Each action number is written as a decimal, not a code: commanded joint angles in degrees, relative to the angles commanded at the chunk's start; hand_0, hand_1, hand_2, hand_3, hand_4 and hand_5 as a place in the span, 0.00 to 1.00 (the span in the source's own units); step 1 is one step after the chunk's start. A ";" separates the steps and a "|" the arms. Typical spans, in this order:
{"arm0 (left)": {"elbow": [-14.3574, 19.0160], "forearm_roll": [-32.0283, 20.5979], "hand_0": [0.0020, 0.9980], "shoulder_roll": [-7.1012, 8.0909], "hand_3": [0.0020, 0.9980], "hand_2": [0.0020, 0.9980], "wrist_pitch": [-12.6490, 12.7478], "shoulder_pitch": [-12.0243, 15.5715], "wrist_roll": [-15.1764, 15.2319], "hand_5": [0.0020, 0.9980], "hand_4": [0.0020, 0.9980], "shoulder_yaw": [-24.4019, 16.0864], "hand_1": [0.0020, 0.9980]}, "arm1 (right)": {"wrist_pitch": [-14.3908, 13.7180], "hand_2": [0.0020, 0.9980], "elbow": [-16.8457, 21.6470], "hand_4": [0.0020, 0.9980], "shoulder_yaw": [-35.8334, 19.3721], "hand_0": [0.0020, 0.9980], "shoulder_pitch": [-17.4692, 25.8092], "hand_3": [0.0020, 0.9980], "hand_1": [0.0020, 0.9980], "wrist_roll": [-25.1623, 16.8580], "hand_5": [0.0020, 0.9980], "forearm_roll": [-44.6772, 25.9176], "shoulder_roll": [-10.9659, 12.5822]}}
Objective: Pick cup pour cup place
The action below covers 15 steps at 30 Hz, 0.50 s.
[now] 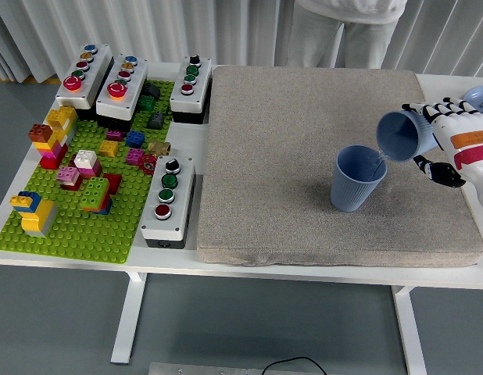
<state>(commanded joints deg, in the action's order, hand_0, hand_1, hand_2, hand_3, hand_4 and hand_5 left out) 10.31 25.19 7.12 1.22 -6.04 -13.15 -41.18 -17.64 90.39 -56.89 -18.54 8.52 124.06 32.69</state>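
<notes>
A blue ribbed cup (356,179) stands upright on the grey mat (288,156), right of centre. Just above and to its right, a second blue cup (402,134) is tipped on its side with its mouth facing left and down over the standing cup's rim. A thin stream seems to run from it into the lower cup. My right hand (449,137), white and black, comes in from the right edge and is shut on the tipped cup. My left arm does not show.
A green brick baseplate (77,226) with several coloured bricks fills the table's left. Button boxes (167,199) stand beside and behind it. A blue bowl (477,98) sits at the far right edge. A person in white stands beyond the table's far side.
</notes>
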 joint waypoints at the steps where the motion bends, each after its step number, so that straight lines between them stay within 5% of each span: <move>1: 0.00 0.09 0.73 0.00 0.66 0.82 0.02 0.02 -0.03 0.92 0.50 -0.08 0.76 | -0.01 0.71 0.07 0.66 0.03 0.91 0.00 0.72 0.78 0.09 0.00 -0.19 -0.05; 15: 0.00 0.52 0.73 0.16 0.66 0.82 -0.01 0.24 -0.28 0.92 0.50 -0.35 0.76 | 0.86 0.71 2.81 0.65 0.64 0.91 0.37 0.72 0.78 2.50 0.00 -1.53 -0.75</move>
<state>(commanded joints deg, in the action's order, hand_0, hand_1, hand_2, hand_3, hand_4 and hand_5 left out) 10.31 25.71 7.29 1.20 -5.80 -13.42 -41.53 -16.78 93.20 -56.26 -18.17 11.02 122.53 31.94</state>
